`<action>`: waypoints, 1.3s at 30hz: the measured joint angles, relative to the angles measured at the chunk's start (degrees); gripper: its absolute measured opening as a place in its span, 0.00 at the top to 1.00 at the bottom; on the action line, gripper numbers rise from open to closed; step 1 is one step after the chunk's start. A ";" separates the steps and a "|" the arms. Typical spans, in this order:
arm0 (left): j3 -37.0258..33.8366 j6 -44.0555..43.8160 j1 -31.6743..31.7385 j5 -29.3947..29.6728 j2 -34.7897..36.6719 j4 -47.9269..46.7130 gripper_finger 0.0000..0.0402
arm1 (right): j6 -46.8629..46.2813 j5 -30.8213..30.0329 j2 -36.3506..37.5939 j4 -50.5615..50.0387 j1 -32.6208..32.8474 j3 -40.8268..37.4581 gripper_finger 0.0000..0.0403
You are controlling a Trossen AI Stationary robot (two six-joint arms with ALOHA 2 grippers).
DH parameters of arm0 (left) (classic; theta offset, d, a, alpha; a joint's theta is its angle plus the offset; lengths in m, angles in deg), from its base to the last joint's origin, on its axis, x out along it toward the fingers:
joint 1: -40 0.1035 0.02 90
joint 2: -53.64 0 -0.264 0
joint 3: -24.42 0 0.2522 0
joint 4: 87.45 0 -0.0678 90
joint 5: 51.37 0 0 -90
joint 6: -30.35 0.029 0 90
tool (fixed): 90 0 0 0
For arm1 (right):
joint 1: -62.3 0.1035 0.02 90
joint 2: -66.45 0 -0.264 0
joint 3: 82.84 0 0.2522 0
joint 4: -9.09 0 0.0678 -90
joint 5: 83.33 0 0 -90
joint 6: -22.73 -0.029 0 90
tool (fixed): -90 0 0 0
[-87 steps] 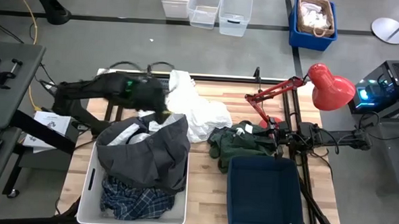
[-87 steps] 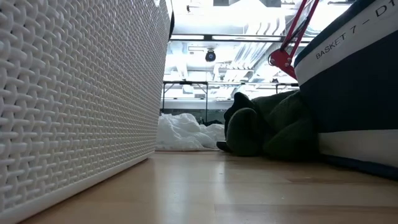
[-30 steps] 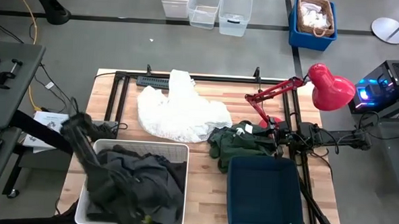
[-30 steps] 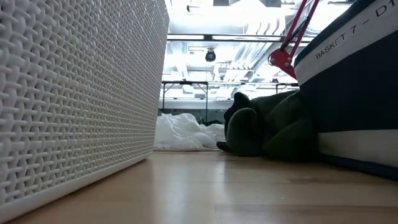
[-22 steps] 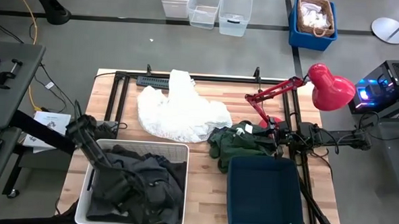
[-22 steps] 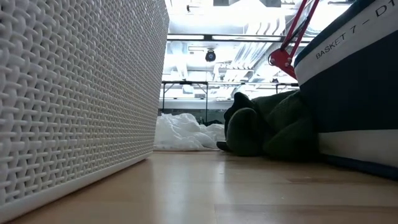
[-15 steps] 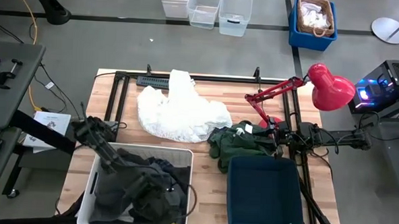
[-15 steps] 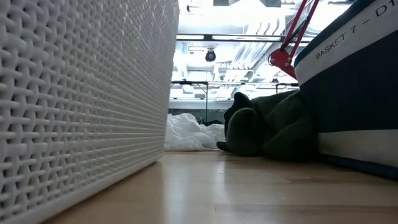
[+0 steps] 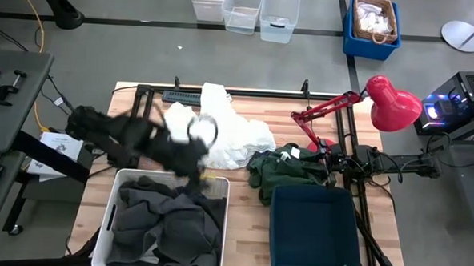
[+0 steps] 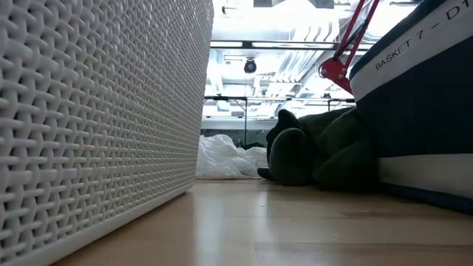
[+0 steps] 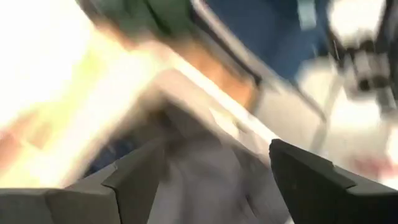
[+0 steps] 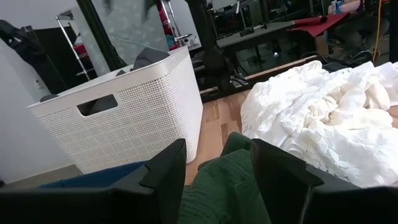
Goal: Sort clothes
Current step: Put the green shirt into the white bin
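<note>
A dark grey garment fills the white basket at the near left and hides the plaid shirt. A pile of white clothes lies on the table behind it. The dark green garment lies against the navy basket. My left gripper is blurred, over the white basket's far rim. It is open and empty in the left wrist view. My right gripper is open at the green garment's right side. The green cloth lies below its fingers.
A red desk lamp stands at the table's far right. A black frame runs along the far edge. In the low view the white basket wall and the navy basket flank a strip of bare wood.
My left gripper has come up out of the white basket's near end and swung toward the far edge, to the basket's far rim. The dark grey garment stays lying in the basket. The white basket has slid a little toward the table's right.
</note>
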 joint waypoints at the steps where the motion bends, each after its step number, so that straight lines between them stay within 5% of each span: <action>1: 0.02 1.66 2.47 2.04 0.24 0.38 0.30 | 0.00 -0.02 0.00 0.00 0.01 -0.02 0.56; 3: 0.02 6.02 7.97 2.93 -0.79 2.72 0.30 | 0.00 -0.02 0.00 0.00 0.00 -0.01 0.56; 12: -0.07 21.17 24.17 -11.33 -18.83 21.58 0.30 | 0.00 -0.02 0.00 0.00 0.00 -0.02 0.56; 20: -0.20 21.02 26.63 -19.10 -33.79 29.13 0.30 | 0.00 -0.02 0.00 0.00 0.02 -0.01 0.56; 31: -0.14 20.62 25.39 -18.78 -43.76 33.96 0.31 | 0.00 -0.02 0.00 0.00 0.00 0.00 0.56; 34: -0.12 21.86 24.70 -17.87 -44.16 33.94 0.44 | 0.00 -0.02 0.00 0.00 0.00 -0.01 0.56; 39: -0.27 22.35 24.43 -18.01 -41.60 38.98 0.93 | 0.00 0.00 0.00 0.02 0.00 0.00 0.56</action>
